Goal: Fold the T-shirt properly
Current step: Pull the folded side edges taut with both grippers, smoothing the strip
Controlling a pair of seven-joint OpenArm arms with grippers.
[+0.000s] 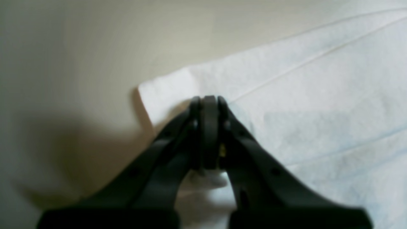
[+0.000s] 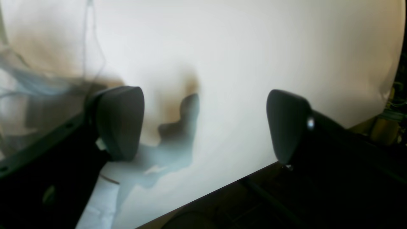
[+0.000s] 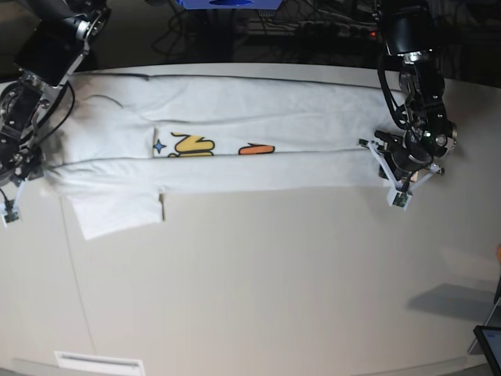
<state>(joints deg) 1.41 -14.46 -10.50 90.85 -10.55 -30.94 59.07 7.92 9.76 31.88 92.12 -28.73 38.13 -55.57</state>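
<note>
L gripper (image 1: pixel 210 101) on T-shirt (image 3: pixel 258 117) corner — R gripper (image 2: pixel 203 127) agape

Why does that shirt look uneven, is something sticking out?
Yes. The T-shirt lies folded into a long band across the table, but one sleeve pokes out below the band near the right hand, breaking the neat strip. Nothing looks torn or spilled.

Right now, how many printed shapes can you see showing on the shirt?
3: a blue star, a yellow print beside it, and an orange print further along the T-shirt. More may be hidden under the folds.
</note>
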